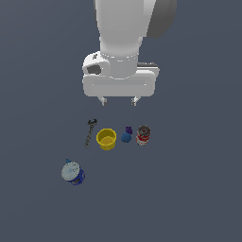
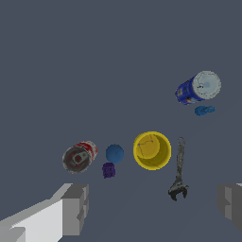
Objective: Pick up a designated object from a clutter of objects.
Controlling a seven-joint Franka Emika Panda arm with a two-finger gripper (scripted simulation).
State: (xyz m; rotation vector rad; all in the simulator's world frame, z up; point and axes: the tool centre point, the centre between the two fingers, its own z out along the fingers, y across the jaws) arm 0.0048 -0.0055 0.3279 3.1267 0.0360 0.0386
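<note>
hovering wide open, gripper holds nothing; upright yellow cup looks empty inside.

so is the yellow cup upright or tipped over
Upright: the yellow cup shows its round open mouth facing up in both views, and its inside looks empty.

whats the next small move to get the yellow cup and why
Probably lower the gripper toward the yellow cup, shifting slightly toward the exterior view's left. It hangs open above the clutter, holding nothing, and the wrench and blue ball flank the cup closely.
</note>
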